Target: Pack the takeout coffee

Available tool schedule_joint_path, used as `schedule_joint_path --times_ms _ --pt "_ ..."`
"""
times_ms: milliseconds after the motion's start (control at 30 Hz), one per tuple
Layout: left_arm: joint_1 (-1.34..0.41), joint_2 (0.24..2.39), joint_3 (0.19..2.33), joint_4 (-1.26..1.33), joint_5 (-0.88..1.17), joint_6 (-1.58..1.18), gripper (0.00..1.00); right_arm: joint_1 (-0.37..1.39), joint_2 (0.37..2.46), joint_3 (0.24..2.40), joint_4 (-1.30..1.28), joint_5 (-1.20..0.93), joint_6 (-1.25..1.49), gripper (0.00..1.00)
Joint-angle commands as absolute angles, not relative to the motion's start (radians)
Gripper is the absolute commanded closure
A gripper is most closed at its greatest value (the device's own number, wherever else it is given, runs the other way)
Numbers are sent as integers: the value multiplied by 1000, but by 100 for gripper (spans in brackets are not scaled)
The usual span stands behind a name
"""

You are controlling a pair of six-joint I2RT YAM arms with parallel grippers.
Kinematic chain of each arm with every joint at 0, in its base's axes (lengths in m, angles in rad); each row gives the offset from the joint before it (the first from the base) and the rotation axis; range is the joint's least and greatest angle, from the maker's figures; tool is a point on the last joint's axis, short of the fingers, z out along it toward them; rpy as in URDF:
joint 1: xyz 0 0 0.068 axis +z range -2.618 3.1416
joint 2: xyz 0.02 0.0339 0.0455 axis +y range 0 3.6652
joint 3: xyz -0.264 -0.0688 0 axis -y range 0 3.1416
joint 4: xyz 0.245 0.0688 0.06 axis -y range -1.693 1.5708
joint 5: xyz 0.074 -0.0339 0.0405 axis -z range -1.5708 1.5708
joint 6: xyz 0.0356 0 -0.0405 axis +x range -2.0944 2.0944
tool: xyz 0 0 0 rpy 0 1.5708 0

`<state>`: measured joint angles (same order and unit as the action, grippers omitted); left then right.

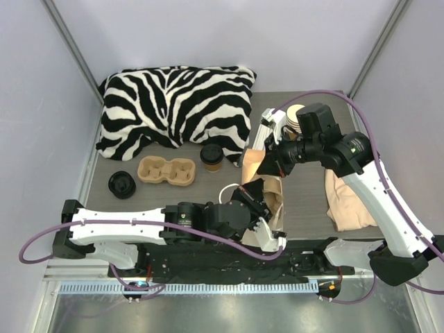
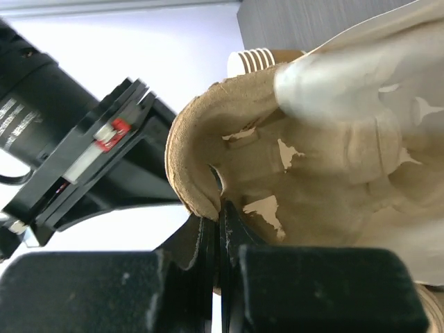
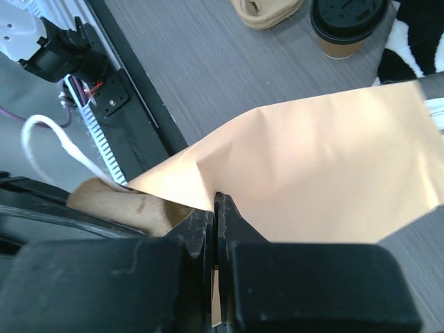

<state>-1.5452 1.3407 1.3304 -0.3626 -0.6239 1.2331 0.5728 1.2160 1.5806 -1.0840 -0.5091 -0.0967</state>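
Takeout coffee point(image 1: 211, 157) upright on table point(image 1: 305, 208), left claw point(image 2: 220, 220) clenched on paper bag rim, right claw point(image 3: 216, 208) pinching paper bag point(image 3: 312, 173) rim

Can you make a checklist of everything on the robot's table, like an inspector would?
Surface: grey table, partly covered.
Job's things: takeout coffee stands lidded on the table, outside the paper bag.
Clutter: cup carrier, loose lid, cup stack, zebra pillow, beige cloth.
Grippers: left gripper shut on the paper bag's edge; right gripper shut on the bag's edge.
Cables: purple cables arch off both arms.
Surroundings: pale walls; nothing else seen.
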Motion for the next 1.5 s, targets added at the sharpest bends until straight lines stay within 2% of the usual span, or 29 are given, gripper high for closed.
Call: schedule_joint_path --times_ms 0,333,600,1133,1467 --pt "-1548 1290 1247 -242 -621 1259 100 569 1204 1608 -1074 -639 -32 99" --pt "-1552 1263 1359 -442 -595 1293 100 569 1206 1609 -1072 -770 60 99" --pt "-1551 1235 1419 -626 -538 1318 100 569 1184 1522 -1039 -766 115 99" --pt "-1539 1149 1356 -598 -569 1198 100 569 1128 1487 -965 -727 46 99" --pt "-1537 1192 1330 -744 -485 1200 100 571 1149 1496 -954 -746 52 99"
